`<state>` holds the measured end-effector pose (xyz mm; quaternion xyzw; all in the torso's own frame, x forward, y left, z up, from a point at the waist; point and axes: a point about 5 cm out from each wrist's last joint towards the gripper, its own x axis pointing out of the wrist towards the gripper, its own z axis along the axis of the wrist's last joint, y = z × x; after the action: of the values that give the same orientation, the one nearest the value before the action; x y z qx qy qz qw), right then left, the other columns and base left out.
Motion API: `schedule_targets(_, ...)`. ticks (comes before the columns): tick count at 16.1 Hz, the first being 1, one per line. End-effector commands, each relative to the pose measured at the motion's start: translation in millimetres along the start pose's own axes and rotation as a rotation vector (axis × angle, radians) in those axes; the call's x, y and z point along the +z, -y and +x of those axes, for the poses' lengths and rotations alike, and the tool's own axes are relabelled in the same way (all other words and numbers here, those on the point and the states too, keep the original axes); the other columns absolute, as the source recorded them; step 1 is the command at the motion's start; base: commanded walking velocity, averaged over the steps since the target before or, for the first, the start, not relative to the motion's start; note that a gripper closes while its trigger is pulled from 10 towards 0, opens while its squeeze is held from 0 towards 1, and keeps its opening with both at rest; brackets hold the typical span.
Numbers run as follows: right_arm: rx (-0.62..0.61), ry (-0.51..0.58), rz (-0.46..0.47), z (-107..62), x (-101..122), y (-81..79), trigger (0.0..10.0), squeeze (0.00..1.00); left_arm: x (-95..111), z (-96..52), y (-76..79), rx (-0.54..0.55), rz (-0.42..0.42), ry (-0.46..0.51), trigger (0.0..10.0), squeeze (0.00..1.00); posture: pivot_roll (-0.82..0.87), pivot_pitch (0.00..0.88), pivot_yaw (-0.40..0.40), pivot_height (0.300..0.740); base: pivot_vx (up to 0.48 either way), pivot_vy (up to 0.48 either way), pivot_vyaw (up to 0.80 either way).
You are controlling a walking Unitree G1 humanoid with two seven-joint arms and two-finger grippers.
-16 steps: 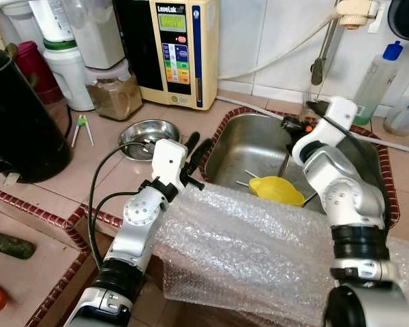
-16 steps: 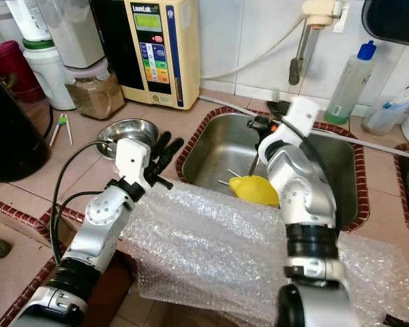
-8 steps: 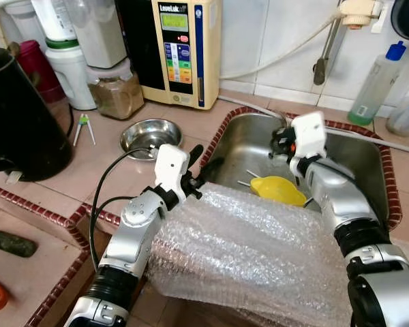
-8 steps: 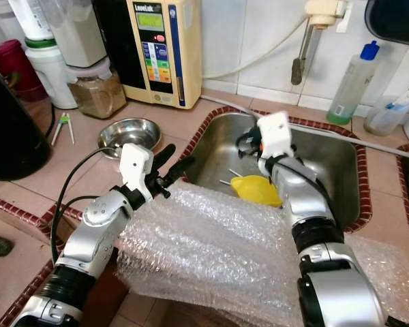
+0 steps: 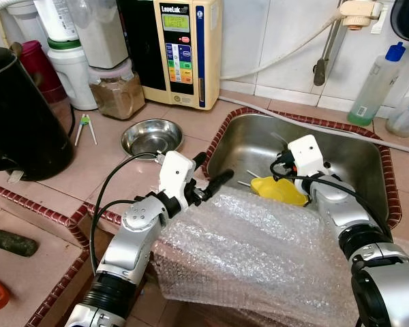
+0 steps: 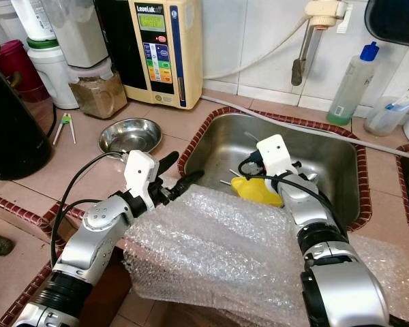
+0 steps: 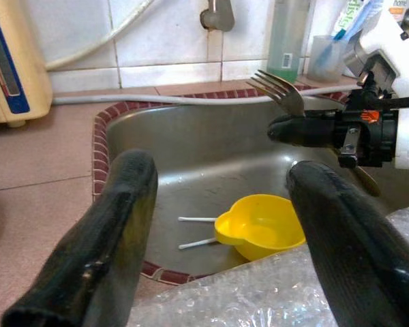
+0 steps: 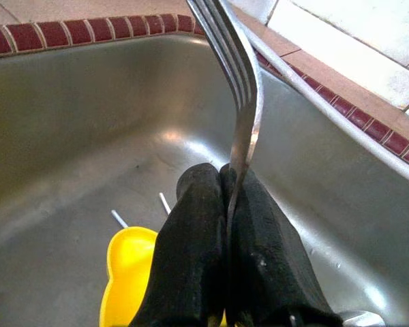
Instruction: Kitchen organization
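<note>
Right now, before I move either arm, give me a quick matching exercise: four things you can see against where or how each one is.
Things:
1. fork
2. yellow bowl
3. small steel bowl
4. left gripper

States:
A. open, above the bubble wrap at the sink's near edge
B. lying in the sink
C. on the counter left of the sink
D. clamped in the right gripper, tines up

Pairs: 1-D, 2-B, 3-C, 4-A

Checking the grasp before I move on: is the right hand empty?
No, the right hand is shut on a metal fork, tines sticking out above the sink.
</note>
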<state>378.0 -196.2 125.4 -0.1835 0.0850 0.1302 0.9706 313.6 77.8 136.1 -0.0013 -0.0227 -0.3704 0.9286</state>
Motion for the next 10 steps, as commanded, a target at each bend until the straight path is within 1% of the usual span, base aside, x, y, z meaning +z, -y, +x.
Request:
schedule_targets(1, -0.009, 0.015, -0.032, 1.9, 7.4, 4.7, 0.0, 0.00, 0.1, -2.3, 1.6, -0.024, 0.023, -0.020, 10.0, 1.00, 0.02, 0.025, 0.069, 0.740, 0.000, 0.000, 0.00)
schedule_targets(3, 0.000, 0.014, -0.037, 1.5, 5.9, 4.1, 0.0, 0.00, -1.2, -2.8, 2.6, -0.027, 0.025, -0.028, 10.0, 1.00, 0.02, 0.025, 0.071, 0.740, 0.000, 0.000, 0.00)
schedule_targets(4, 0.013, 0.013, -0.029, 0.7, 3.4, 3.2, 10.0, 1.00, -2.1, -3.2, 4.0, -0.031, 0.023, -0.036, 10.0, 1.00, 0.02, 0.025, 0.071, 0.740, 0.000, 0.000, 0.00)
schedule_targets(6, 0.012, 0.012, -0.029, -0.6, 0.2, 3.2, 10.0, 1.00, -3.4, -2.8, 4.8, -0.032, 0.028, -0.046, 10.0, 1.00, 0.02, 0.022, 0.073, 0.740, 0.000, 0.000, 0.00)
schedule_targets(8, 0.010, 0.016, -0.038, -1.5, -1.2, 3.2, 10.0, 1.00, -1.7, -0.9, 2.1, -0.004, 0.048, -0.035, 10.0, 1.00, 0.01, 0.019, 0.077, 0.740, 0.000, 0.000, 0.00)
schedule_targets(9, 0.023, 0.019, -0.040, -2.4, -3.7, 0.8, 10.0, 1.00, 1.1, 0.3, -1.9, 0.038, 0.089, -0.021, 10.0, 1.00, 0.01, 0.008, 0.080, 0.740, 0.000, 0.000, 0.00)
schedule_targets(10, 0.027, 0.018, -0.041, -2.9, -5.1, -0.2, 10.0, 1.00, 2.2, 0.5, -3.5, 0.053, 0.107, -0.013, 10.0, 1.00, 0.01, 0.005, 0.082, 0.740, 0.000, 0.000, 0.00)
